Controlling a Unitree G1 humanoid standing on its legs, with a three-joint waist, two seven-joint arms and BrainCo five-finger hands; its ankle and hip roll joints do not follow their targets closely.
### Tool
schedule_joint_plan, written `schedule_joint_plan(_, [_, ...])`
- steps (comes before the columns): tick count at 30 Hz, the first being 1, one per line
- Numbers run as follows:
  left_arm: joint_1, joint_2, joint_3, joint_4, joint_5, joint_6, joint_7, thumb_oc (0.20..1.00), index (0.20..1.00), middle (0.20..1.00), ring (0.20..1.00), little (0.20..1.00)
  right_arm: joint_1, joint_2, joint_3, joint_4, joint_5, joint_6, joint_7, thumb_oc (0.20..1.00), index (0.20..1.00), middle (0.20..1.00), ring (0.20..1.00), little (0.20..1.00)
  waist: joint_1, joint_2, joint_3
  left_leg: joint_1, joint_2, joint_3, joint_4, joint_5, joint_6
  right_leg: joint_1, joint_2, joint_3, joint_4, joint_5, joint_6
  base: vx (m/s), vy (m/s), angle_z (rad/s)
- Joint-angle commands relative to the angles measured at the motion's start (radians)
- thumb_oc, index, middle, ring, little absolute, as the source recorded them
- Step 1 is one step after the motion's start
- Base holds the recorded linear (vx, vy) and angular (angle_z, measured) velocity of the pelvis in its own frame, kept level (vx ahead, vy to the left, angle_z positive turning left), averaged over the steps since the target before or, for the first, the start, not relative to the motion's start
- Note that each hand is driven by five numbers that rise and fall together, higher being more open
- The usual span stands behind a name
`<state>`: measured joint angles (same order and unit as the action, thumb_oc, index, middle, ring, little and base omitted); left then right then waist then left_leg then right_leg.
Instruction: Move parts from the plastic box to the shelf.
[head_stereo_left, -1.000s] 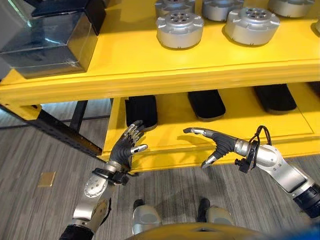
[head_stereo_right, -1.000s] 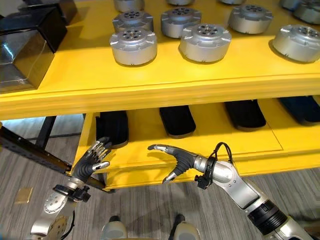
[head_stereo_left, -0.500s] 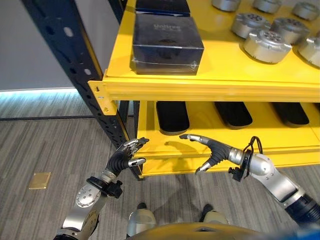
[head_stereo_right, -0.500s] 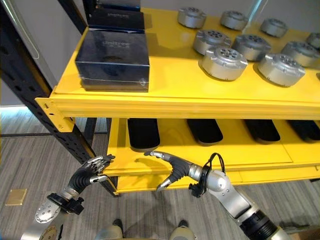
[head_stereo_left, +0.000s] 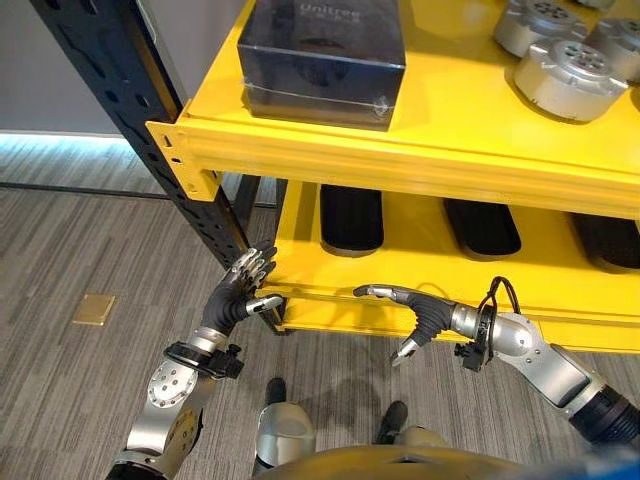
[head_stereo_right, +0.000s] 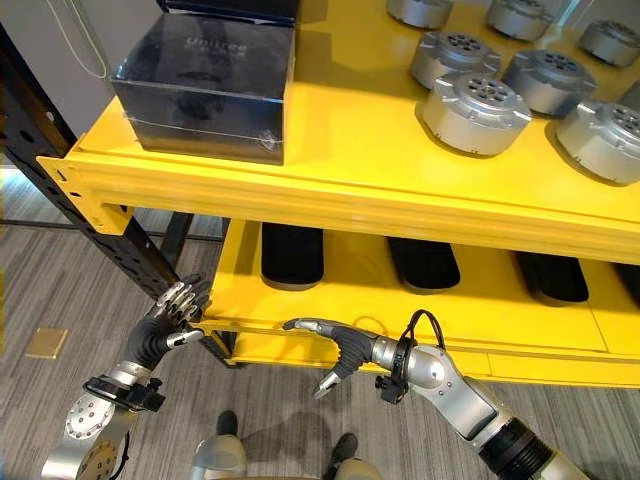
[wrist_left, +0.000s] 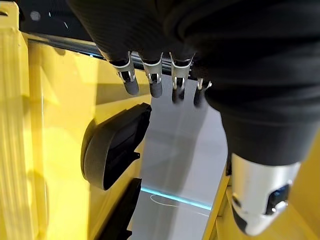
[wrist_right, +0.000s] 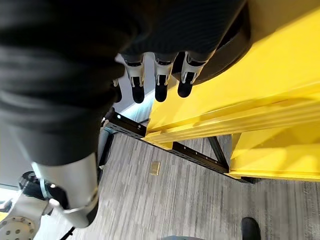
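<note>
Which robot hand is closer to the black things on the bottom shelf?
The left hand, probably: it hangs open by the lower shelf's corner, to the left of the leftmost black part. The right hand, open too, sits lower, in front of the shelf edge.

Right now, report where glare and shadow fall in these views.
Left eye view: a bright bluish strip of light lies along the floor by the wall; the dark box shows pale reflections. Right eye view: the lower shelf sits in the upper shelf's shadow. Left wrist view: black pads are dim.
</note>
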<state>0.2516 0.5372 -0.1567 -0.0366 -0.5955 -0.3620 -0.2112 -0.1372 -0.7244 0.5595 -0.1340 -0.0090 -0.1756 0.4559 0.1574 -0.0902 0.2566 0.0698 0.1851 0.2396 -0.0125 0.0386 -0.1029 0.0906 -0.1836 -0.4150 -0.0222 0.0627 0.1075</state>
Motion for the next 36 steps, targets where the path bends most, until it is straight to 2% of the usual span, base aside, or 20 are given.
schedule_joint_plan(1, [-0.041, 0.022, -0.003, -0.040, 0.025, -0.075, 0.017, 1.000, 1.000, 1.000, 1.000, 1.000, -0.084, -0.016, 0.048, -0.013, -0.047, -0.030, -0.029, 1.000, 1.000, 1.000, 1.000, 1.000, 0.018, 0.007, -0.019, 0.001, 0.013, 0.066, 0.009, 0.017, 0.012, 0.021, -0.048, -0.012, 0.124, -0.069, 0.062, 0.00, -0.019, 0.05])
schedule_joint_plan(4, [-0.051, 0.022, -0.014, -0.039, 0.022, -0.066, 0.013, 1.000, 1.000, 1.000, 1.000, 1.000, -0.104, -0.015, 0.059, 0.014, -0.076, -0.047, -0.080, 1.000, 1.000, 1.000, 1.000, 1.000, 0.021, 0.009, -0.017, -0.001, 0.014, 0.062, 0.014, 0.017, 0.012, 0.021, -0.049, -0.011, 0.128, -0.071, 0.061, 0.00, 0.000, 0.00])
schedule_joint_plan(6, [-0.063, 0.021, -0.030, -0.040, -0.022, -0.069, -0.055, 1.000, 1.000, 1.000, 1.000, 1.000, -0.126, -0.005, 0.061, 0.036, -0.090, -0.055, -0.106, 1.000, 1.000, 1.000, 1.000, 1.000, 0.023, 0.013, -0.015, -0.005, 0.015, 0.059, 0.021, 0.015, 0.013, 0.018, -0.048, -0.009, 0.133, -0.073, 0.060, 0.00, 0.000, 0.00])
schedule_joint_plan(8, [-0.063, 0.020, -0.037, -0.044, -0.089, 0.000, -0.130, 1.000, 1.000, 1.000, 1.000, 1.000, -0.147, -0.002, 0.063, 0.048, -0.097, -0.063, -0.107, 1.000, 1.000, 1.000, 1.000, 1.000, 0.023, 0.017, -0.012, -0.012, 0.017, 0.058, 0.029, 0.014, 0.012, 0.013, -0.051, -0.008, 0.139, -0.075, 0.059, 0.01, 0.037, 0.03])
schedule_joint_plan(9, [-0.061, 0.017, -0.046, -0.040, -0.138, 0.013, -0.156, 1.000, 1.000, 1.000, 1.000, 1.000, -0.157, -0.003, 0.063, 0.053, -0.095, -0.067, -0.096, 1.000, 1.000, 1.000, 1.000, 1.000, 0.021, 0.023, -0.010, -0.014, 0.017, 0.057, 0.034, 0.013, 0.012, 0.011, -0.051, -0.006, 0.143, -0.079, 0.058, 0.02, 0.067, 0.00])
schedule_joint_plan(14, [-0.062, 0.008, -0.069, -0.025, -0.171, 0.022, -0.144, 1.000, 1.000, 1.000, 1.000, 1.000, -0.213, 0.017, 0.084, 0.093, -0.155, -0.075, -0.126, 1.000, 1.000, 1.000, 1.000, 1.000, 0.031, 0.039, -0.004, -0.034, 0.021, 0.046, 0.057, 0.011, 0.013, 0.001, -0.051, -0.010, 0.169, -0.097, 0.047, 0.02, 0.038, 0.00])
schedule_joint_plan(20, [-0.059, -0.002, -0.060, -0.025, -0.187, 0.043, -0.175, 1.000, 1.000, 1.000, 1.000, 1.000, -0.253, 0.043, 0.094, 0.162, -0.213, -0.062, -0.151, 1.000, 1.000, 1.000, 1.000, 1.000, 0.051, 0.055, 0.004, -0.053, 0.025, 0.031, 0.079, 0.012, 0.012, -0.008, -0.056, -0.017, 0.192, -0.109, 0.036, 0.02, 0.006, 0.08])
schedule_joint_plan(36, [-0.071, -0.012, -0.059, -0.022, -0.188, 0.078, -0.195, 1.000, 1.000, 1.000, 1.000, 1.000, -0.301, 0.080, 0.128, 0.286, -0.288, -0.058, -0.163, 1.000, 1.000, 1.000, 1.000, 1.000, 0.070, 0.067, 0.013, -0.064, 0.035, 0.021, 0.094, 0.018, 0.008, -0.015, -0.063, -0.029, 0.220, -0.121, 0.025, 0.00, 0.000, 0.00])
